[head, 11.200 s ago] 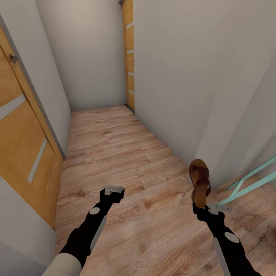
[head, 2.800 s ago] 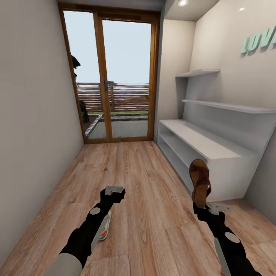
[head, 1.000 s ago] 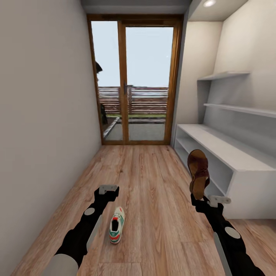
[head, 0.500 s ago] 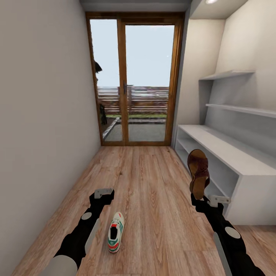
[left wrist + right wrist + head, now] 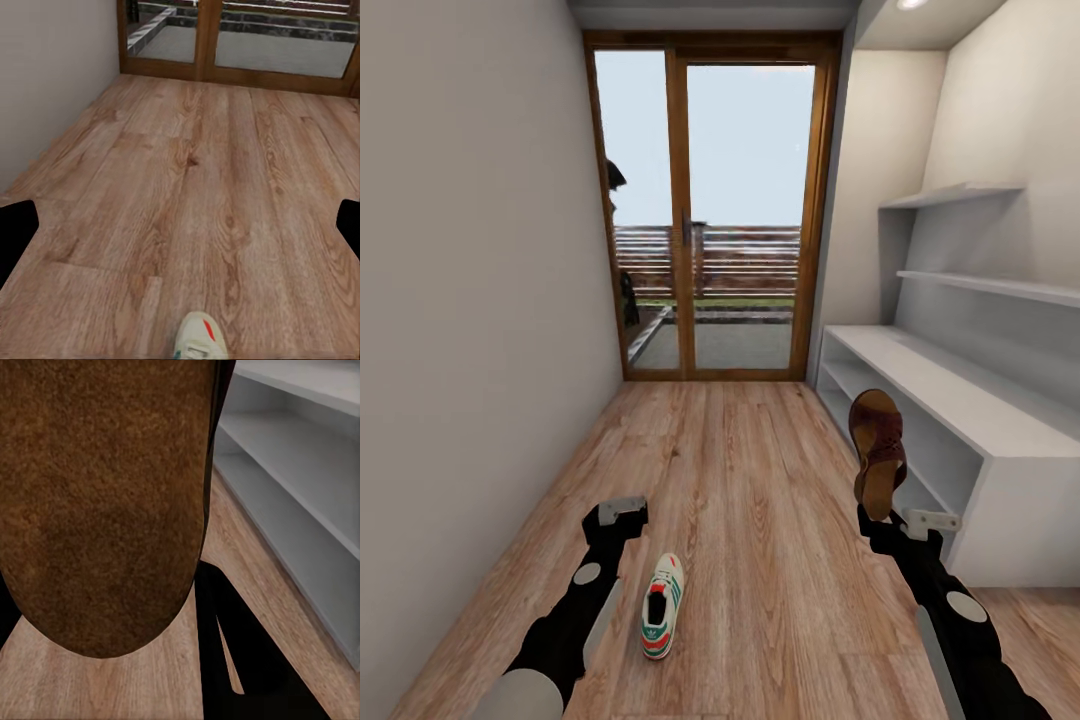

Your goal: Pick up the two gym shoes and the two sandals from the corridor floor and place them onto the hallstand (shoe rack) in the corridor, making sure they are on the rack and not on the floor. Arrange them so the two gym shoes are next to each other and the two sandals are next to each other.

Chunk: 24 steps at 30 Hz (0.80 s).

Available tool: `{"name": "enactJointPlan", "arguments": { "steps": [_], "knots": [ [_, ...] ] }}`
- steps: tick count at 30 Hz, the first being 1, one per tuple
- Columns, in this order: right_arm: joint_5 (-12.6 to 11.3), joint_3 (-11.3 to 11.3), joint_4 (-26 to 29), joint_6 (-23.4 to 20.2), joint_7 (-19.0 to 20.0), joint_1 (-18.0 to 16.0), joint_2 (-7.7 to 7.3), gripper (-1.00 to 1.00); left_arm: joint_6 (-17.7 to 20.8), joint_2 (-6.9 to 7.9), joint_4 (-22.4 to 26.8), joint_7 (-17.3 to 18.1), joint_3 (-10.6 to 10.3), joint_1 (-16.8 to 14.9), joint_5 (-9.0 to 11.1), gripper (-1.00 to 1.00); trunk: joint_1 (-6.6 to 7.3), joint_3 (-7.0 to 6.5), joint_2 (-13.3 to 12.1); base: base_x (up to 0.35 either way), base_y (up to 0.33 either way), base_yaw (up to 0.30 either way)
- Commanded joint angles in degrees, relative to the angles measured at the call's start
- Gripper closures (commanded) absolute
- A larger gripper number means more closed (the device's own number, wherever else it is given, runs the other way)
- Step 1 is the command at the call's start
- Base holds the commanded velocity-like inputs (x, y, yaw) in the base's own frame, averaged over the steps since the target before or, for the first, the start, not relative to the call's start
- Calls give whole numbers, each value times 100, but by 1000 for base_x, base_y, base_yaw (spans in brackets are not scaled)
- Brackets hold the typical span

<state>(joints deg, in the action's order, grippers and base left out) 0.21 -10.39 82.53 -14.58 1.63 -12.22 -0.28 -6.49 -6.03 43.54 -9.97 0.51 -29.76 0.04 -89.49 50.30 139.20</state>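
Head view looks down a corridor toward a glass door [image 5: 725, 210], with the white shoe rack [image 5: 960, 420] along the wall to the door's right. One sneaker [image 5: 662, 607] lies on the wood floor [image 5: 760, 520], toe pointing toward the door, well short of the rack and just beside the left arm. The left claw [image 5: 618, 512] hovers above the floor near the sneaker's toe, holding nothing; in the left wrist view its fingers [image 5: 15, 240] are spread wide, the sneaker's toe [image 5: 199, 339] at the frame edge. The right claw [image 5: 890, 522] is pinching a brown sandal [image 5: 878, 452] by one end, holding it upright in the air next to the rack's low shelves.
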Motion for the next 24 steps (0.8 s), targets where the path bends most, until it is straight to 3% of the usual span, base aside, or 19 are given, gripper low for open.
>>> {"name": "enactJointPlan", "arguments": {
  "steps": [1,6,12,16,24],
  "knots": [
    [-12,-4,8,-36,4,-3,-3,100,-34,-3,-61,-13,4,-3,-5,-100,1,8,3,0,0,0],
    [-12,-7,8,-36,4,-5,-5,100,-60,-5,-156,-8,2,-3,-12,-100,1,43,3,0,0,0],
    [-12,-7,8,-36,4,-4,-14,100,-63,-11,-293,11,-16,-3,-32,-100,-130,206,243,0,0,0],
    [-12,-11,8,-36,4,-4,-21,100,-64,-5,-353,38,-335,-3,-38,-100,-218,315,404,0,0,0],
    [-12,-16,8,-38,4,-3,-25,100,-71,-3,-372,45,-441,-3,-39,-100,-239,566,414,0,0,0]
  ]
}}
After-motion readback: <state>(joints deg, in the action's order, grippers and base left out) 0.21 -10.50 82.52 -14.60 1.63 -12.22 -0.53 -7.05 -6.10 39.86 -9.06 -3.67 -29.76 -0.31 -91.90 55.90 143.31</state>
